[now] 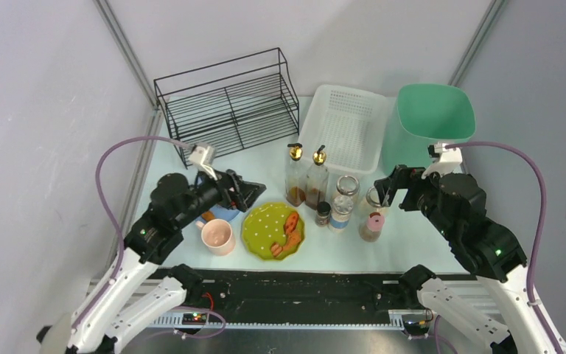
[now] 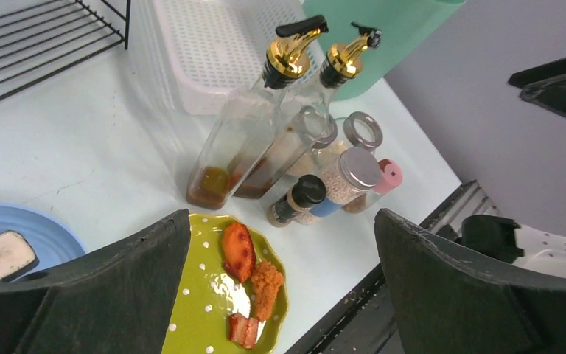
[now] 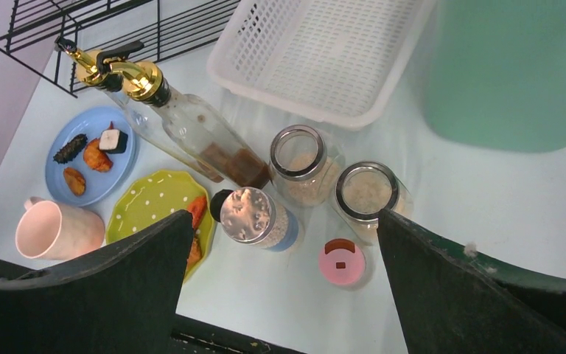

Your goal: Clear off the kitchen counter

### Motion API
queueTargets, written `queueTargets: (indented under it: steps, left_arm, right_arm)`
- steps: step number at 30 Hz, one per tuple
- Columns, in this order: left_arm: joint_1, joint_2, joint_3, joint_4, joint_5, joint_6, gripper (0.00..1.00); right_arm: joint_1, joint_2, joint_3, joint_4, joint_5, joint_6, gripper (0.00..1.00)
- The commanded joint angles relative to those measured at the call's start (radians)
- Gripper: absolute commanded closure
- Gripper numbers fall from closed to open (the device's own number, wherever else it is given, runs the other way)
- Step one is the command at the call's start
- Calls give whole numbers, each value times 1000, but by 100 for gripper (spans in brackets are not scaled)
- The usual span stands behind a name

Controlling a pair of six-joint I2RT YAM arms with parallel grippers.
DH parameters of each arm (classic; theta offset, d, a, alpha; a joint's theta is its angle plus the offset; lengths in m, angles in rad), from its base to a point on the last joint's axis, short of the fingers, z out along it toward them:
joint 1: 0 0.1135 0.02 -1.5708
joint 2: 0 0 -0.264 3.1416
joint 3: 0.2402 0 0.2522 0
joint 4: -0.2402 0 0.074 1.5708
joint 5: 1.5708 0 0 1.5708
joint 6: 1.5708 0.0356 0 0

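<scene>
Kitchen counter (image 1: 405,254) lies under everything, the green plate (image 1: 260,221) sitting near its front rail. Left gripper (image 1: 250,190) hovers just left of that plate, jaws spread wide and holding nothing. Right gripper (image 1: 388,190) hangs right of the plate above the jars (image 1: 346,188), jaws likewise spread.

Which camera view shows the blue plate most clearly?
The right wrist view: the whole blue plate with its food pieces is visible. The top external view shows only a sliver of it. The left wrist view shows only part, cut by the frame's edge.
</scene>
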Motion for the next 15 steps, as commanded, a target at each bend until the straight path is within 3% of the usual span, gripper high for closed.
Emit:
queueTargets:
  steps: [1,4,7,15]
  left_arm:
    - [-154,66,47,17,-327,72,2]
    - [-262,137,66,42,-503,116,2]
    - [-347,203,76,118,-576,171,2]
    - [-373,295,25,364,-653,220,2]
  right_arm:
    - [-5,16,-5,4,-41,-32,0]
    - [-5,10,-23,15,-49,-27,0]
    - [-4,4,-42,29,-69,-16,0]
    - [-4,-26,-69,42,-95,2,0]
